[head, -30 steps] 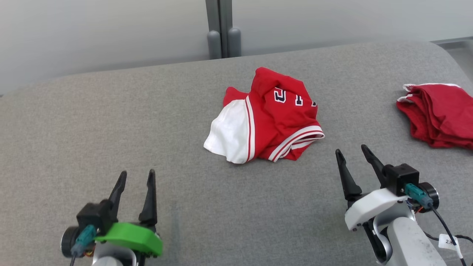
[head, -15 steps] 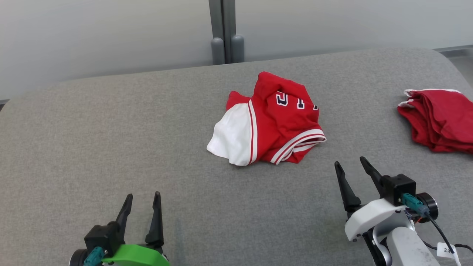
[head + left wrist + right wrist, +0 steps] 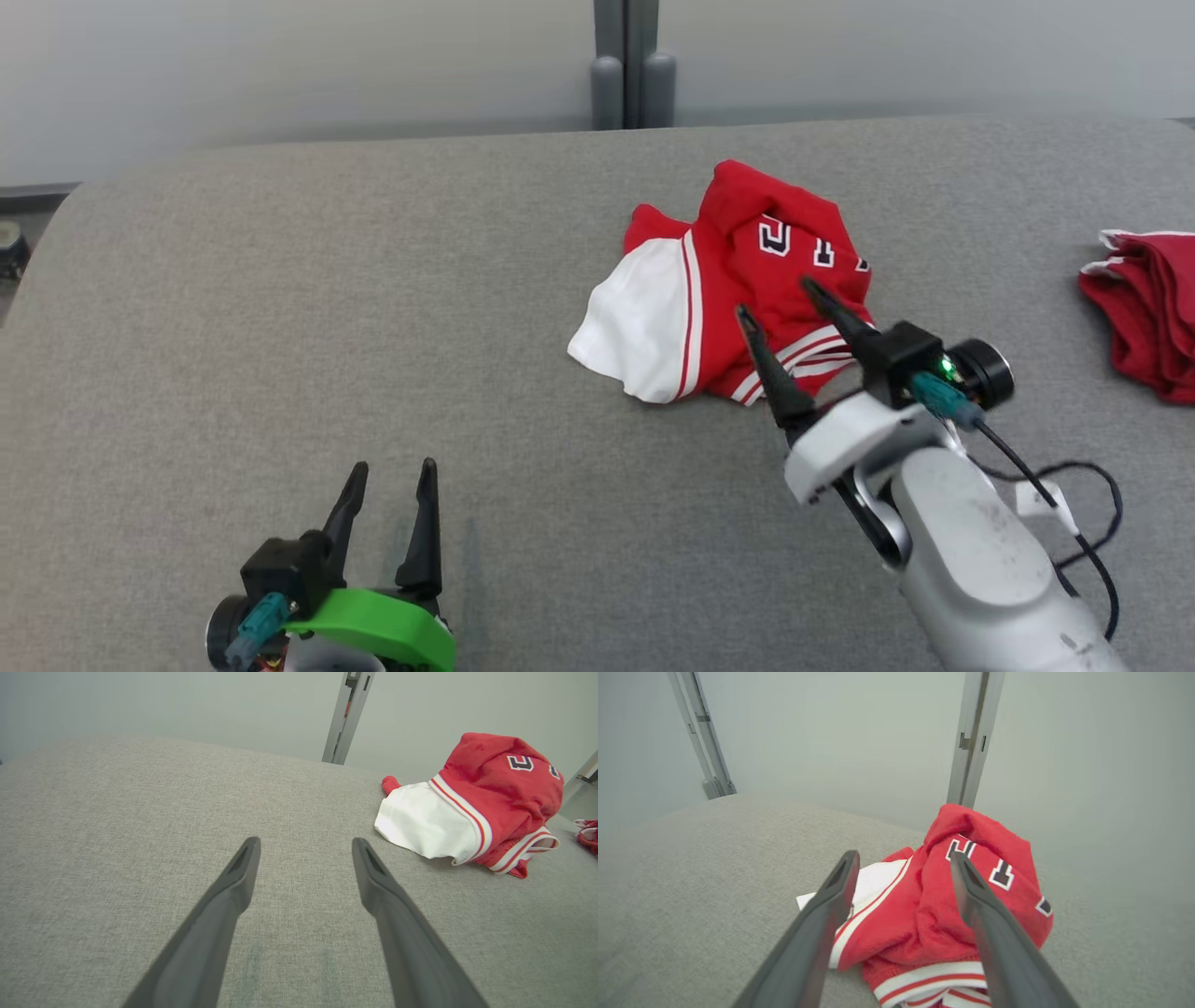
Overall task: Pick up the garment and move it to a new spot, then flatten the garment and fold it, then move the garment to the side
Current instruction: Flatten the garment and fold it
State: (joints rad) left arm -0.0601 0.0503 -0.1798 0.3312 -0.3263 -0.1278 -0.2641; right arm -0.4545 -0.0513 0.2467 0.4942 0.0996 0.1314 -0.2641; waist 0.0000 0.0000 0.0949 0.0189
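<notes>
Right claw [image 3: 773, 294] over grey cushion [image 3: 373, 327], pale wall [image 3: 280, 65]

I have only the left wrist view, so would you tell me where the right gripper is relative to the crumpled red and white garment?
Observer: The right gripper is open at the garment, at its near striped hem, with a finger to either side of the red bunched part. I cannot tell whether it touches the cloth.
Operator: Thank you. What is the red sliver at my right edge?
Observer: It is a second red garment, folded in layers. It lies apart from the first, further to the robot's right on the same grey surface.
</notes>
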